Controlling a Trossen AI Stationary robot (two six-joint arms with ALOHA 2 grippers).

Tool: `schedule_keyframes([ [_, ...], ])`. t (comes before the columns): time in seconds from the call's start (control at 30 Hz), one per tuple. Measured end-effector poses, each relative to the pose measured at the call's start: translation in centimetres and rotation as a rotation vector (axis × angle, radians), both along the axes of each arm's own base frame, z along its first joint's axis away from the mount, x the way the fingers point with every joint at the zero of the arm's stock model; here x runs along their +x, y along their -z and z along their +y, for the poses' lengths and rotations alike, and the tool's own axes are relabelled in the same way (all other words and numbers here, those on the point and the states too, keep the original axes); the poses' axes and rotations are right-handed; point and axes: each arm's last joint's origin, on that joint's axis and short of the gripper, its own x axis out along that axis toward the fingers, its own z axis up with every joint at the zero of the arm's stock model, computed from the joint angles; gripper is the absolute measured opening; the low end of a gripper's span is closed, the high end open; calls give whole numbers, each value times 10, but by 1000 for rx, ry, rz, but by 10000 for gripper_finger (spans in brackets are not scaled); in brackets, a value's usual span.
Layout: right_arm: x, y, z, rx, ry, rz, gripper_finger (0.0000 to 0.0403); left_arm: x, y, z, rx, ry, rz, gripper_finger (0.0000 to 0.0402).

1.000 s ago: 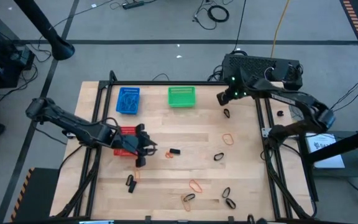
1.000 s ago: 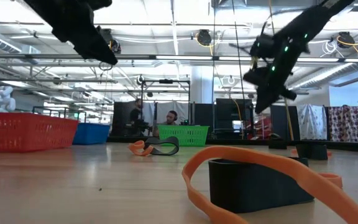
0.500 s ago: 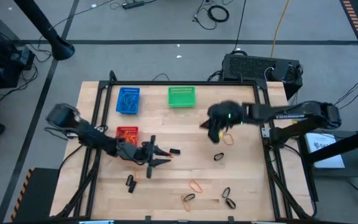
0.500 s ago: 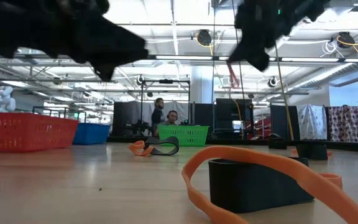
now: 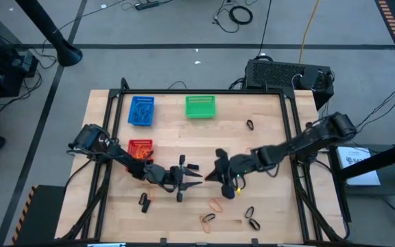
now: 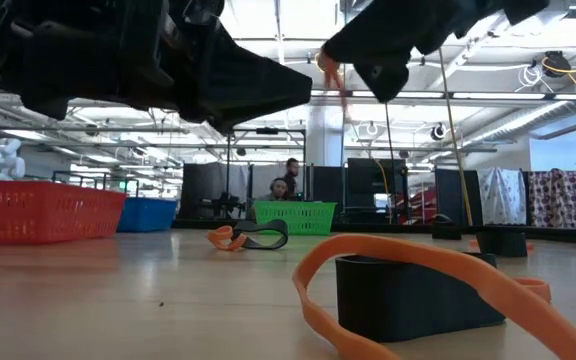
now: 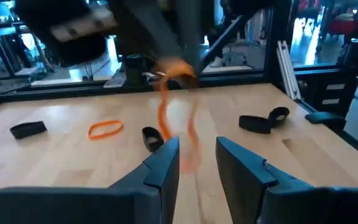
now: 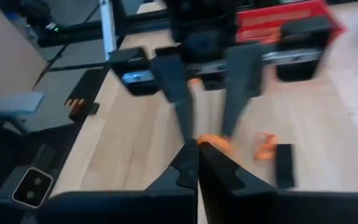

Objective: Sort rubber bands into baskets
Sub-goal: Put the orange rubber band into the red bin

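Observation:
Over the table's middle my right gripper (image 5: pixel 219 174) is shut on an orange rubber band (image 7: pixel 180 99), which hangs as a long loop. My left gripper (image 5: pixel 196 175) faces it from the table's left, level and open. In the left wrist view the loop's lower end hangs just ahead of the gap between the left fingers (image 7: pixel 164 163); I cannot tell whether they touch it. The blue basket (image 5: pixel 141 110) and the green basket (image 5: pixel 200 106) stand at the far edge. The red basket (image 5: pixel 140 147) stands nearer, on the left. My right gripper pinches the orange rubber band by the top of its loop (image 7: pixel 178 67) between its two fingertips, and a bit of orange shows beside them (image 8: pixel 214 144). The fingers slant down from the table's right. The band hangs slack below them, clear of the table.
Loose bands lie on the wood: a black one (image 5: pixel 250 125) at the far right, a black one (image 5: pixel 193 167) in the middle, an orange one (image 5: pixel 216 204) and black ones (image 5: pixel 252 218) near the front, another black one (image 5: pixel 143 202) at the front left. People stand in the room behind.
My right gripper has swung from the table's far right corner toward the middle and the left gripper, staying shut. My left gripper has gone from beside the red basket toward the table's right and near edge, sinking and tipping level.

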Motion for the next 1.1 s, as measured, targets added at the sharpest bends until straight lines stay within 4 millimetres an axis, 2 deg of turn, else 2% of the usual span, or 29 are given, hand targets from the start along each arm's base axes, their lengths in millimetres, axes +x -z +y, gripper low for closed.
schedule_keyframes([
  [0.13, 6, 16, 12, -23, 4, 4, 0, 0, 0, 0, 3, 5, -3, 114],
  [0.3, 12, 30, 16, -51, 41, 14, 0, 0, 1, -2, 1, 80, 11, 114],
  [0.93, 18, 32, 19, -35, 42, -37, 0, 2, 4, 2, 2, 77, 42, 113],
  [1.1, 18, 32, 19, -42, 38, -38, 0, 2, 4, 2, 1, 77, 43, 84],
])
